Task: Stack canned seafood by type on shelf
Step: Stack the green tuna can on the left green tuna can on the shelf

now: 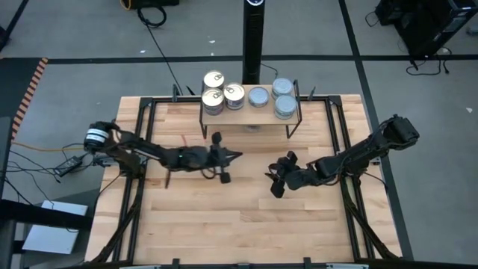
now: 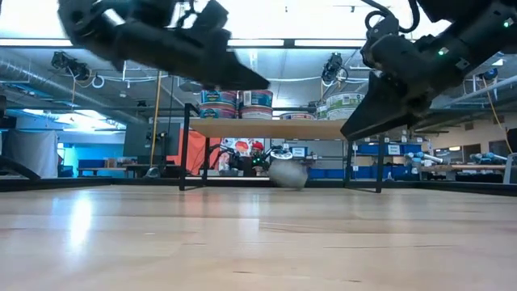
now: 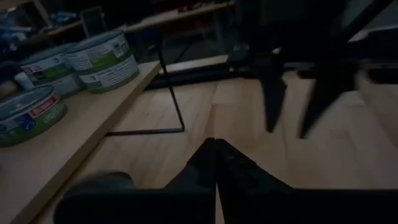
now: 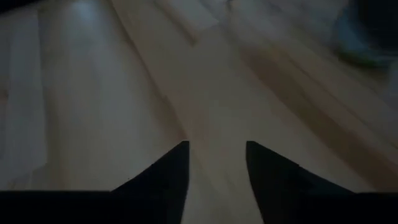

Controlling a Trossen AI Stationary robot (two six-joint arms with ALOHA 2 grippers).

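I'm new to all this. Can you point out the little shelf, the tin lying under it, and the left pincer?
Shelf [image 1: 254, 116]: high view, bare front edge of the plank.
Tin under the shelf [image 2: 287, 174]: low view, its rounded side.
Left pincer [image 3: 215, 163]: left wrist view, where the shut fingertips meet.

Grey floor [image 1: 75, 30]; bright ceiling lights [image 2: 266, 42]
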